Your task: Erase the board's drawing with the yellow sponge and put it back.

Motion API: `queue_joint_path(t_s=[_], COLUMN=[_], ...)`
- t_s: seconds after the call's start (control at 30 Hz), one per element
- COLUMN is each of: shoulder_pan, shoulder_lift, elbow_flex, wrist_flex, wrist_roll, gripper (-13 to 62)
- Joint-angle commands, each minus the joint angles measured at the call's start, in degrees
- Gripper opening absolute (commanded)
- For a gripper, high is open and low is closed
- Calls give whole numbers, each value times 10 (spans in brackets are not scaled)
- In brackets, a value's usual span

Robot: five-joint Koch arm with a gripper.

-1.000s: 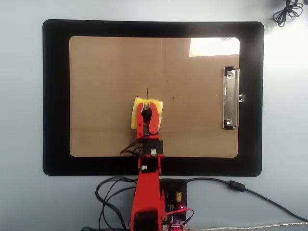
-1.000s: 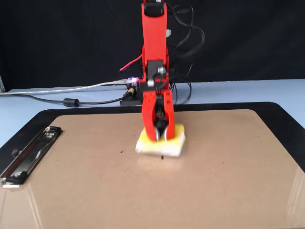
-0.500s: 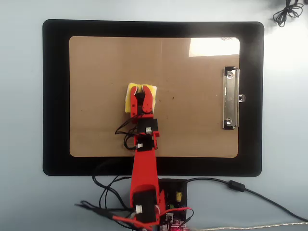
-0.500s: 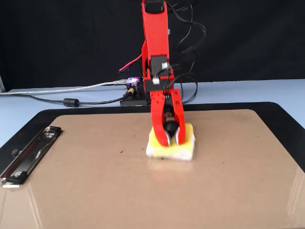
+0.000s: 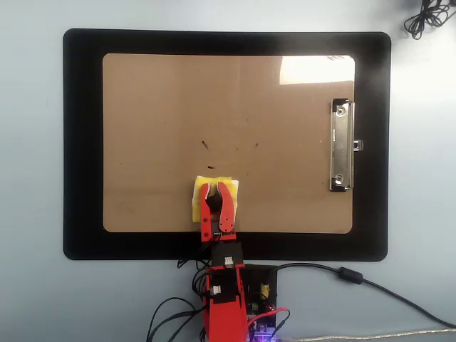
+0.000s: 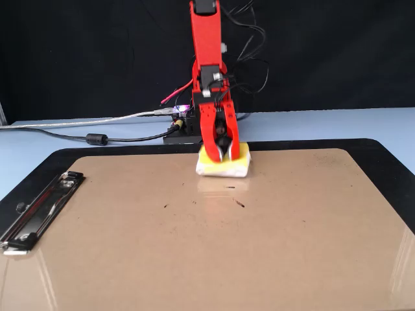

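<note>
The brown board (image 5: 157, 107) lies on a black mat, with its silver clip (image 5: 341, 146) on the right short edge in the overhead view. Of the drawing only a few small black specks (image 5: 205, 145) show near the board's middle; they also show in the fixed view (image 6: 239, 203). The yellow sponge (image 5: 197, 203) rests flat on the board near its arm-side edge, and it also shows in the fixed view (image 6: 238, 167). My red gripper (image 5: 214, 189) points down onto the sponge with its jaws closed around the sponge's centre; the knob is mostly hidden between them. The gripper also shows in the fixed view (image 6: 224, 154).
The black mat (image 5: 82, 142) surrounds the board on the pale blue table. The arm's base and wiring (image 5: 235, 299) sit just beyond the mat's edge. A black cable (image 5: 356, 278) and a grey cable run away from the base. A coiled cable (image 5: 427, 18) lies at the far corner.
</note>
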Motion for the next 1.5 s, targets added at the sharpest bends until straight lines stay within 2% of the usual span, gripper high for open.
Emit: queue_joint_path(t_s=[0.0, 0.1, 0.27, 0.4, 0.5, 0.67, 0.73, 0.8, 0.9, 1.07, 1.13, 1.2, 1.3, 1.47], shoulder_pan=[-7, -7, -10, -13, -14, -56, -69, -70, -70, -56, -41, -26, 3, 155], shoulder_lift=[17, -86, -403, -538, -523, -339, -264, -240, -313, -594, -628, -599, -476, -332], elbow_flex=[20, -96, -366, -475, -405, -169, -101, -90, -151, -447, -497, -451, -318, -171], wrist_flex=[6, 31, 11, -48, -97, -165, -164, -163, -163, -166, -164, -166, -165, -165], wrist_roll=[-11, -12, -16, -16, -16, -17, -18, -18, -18, -17, -14, -13, -11, 2], gripper=[-80, -80, -80, -80, -80, -80, -80, -80, -80, -80, -80, -80, -80, -80])
